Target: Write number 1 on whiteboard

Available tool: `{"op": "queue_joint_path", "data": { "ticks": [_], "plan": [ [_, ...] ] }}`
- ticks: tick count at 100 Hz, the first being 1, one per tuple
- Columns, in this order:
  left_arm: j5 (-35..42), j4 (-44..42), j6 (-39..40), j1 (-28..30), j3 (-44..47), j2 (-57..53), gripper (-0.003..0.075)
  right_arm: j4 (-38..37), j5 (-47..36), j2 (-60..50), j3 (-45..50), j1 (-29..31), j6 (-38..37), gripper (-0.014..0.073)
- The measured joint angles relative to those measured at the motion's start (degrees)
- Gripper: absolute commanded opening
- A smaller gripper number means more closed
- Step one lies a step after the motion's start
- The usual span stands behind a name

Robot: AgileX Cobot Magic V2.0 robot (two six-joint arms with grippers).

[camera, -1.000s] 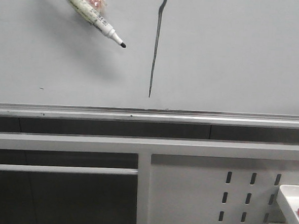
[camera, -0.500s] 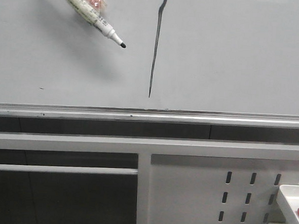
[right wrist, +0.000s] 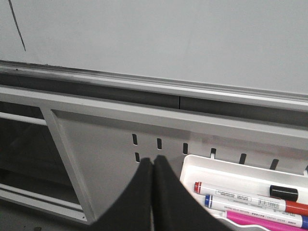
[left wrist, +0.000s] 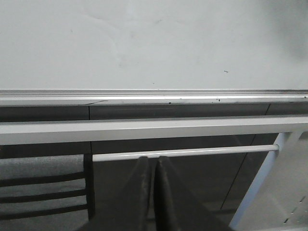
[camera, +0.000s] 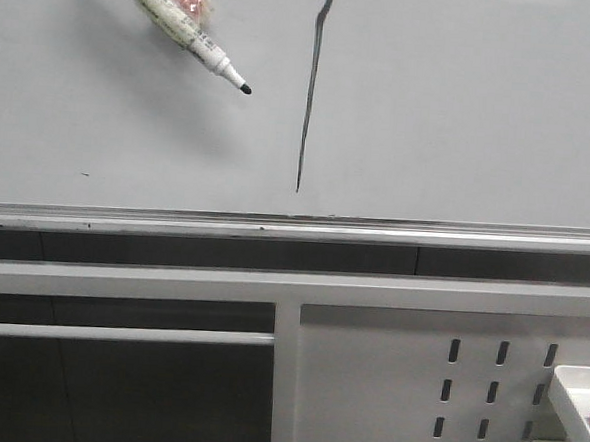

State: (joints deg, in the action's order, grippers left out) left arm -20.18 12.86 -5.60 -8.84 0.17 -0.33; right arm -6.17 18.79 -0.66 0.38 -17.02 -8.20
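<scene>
The number 1 point(camera: 310, 92) is a thin, slightly slanted black stroke on the whiteboard point(camera: 462, 111), and its lower end shows in the right wrist view point(right wrist: 18, 31). A white marker point(camera: 182, 26) with a bare black tip slants across the board's upper left, its tip left of the stroke; what holds it is out of view. Neither gripper appears in the front view. My left gripper point(left wrist: 149, 161) is shut and holds nothing, below the whiteboard point(left wrist: 154, 43) and its silver rail point(left wrist: 154, 98). My right gripper point(right wrist: 153, 161) is shut and holds nothing, in front of the perforated panel point(right wrist: 106, 159).
A white tray point(right wrist: 231, 168) hangs on the perforated panel point(camera: 415, 389) at the lower right, holding red-capped point(right wrist: 240, 191), blue-capped and pink markers. The silver rail point(camera: 375, 231) runs under the board. Below it are grey frame bars point(camera: 118, 332) and a dark opening.
The whole front view has shifted a few pixels to the right. Otherwise the marker and the stroke stand as before.
</scene>
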Motion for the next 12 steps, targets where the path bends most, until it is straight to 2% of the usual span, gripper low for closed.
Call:
{"op": "queue_joint_path", "data": {
  "ticks": [12],
  "plan": [
    [0.00, 0.00, 0.00, 0.00, 0.00, 0.00, -0.0020, 0.00, 0.00, 0.00, 0.00, 0.00, 0.00, -0.0071]
  ]
}}
